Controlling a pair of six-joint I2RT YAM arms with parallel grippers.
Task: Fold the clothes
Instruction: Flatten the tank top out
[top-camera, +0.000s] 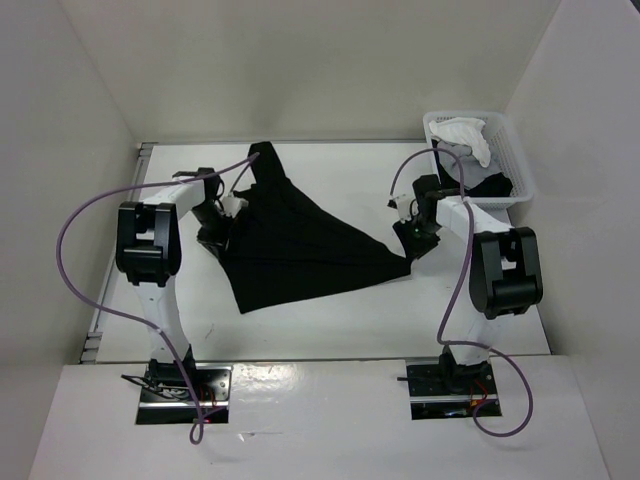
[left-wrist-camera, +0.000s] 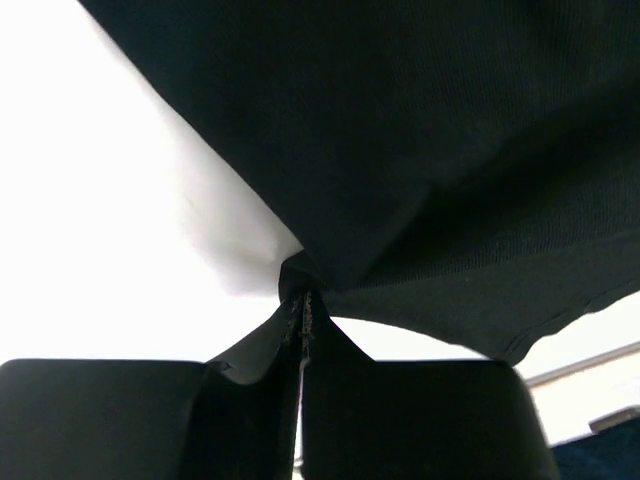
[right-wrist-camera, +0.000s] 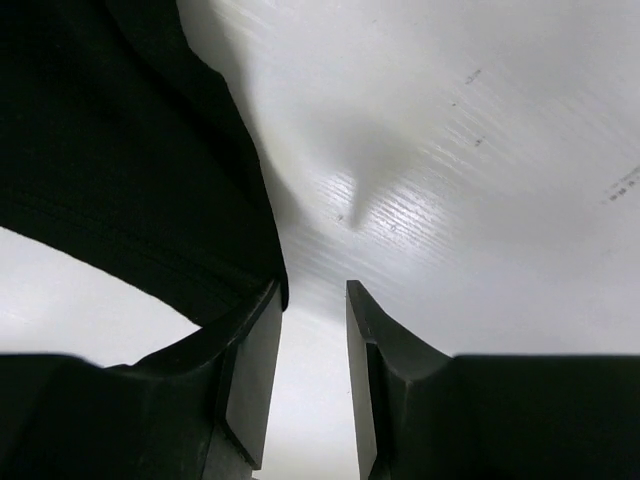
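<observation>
Across the middle of the worktop (top-camera: 330, 325) the black top (top-camera: 300, 245) stretches in a rough triangle between my two arms. My left jaws are clamped tight on a pinch of its left edge; my right jaws stand partly parted at its right corner, cloth draped against one finger (right-wrist-camera: 250, 370), nothing between them. Far right, a white basket (top-camera: 520, 165) holds a white garment (top-camera: 462, 135).
</observation>
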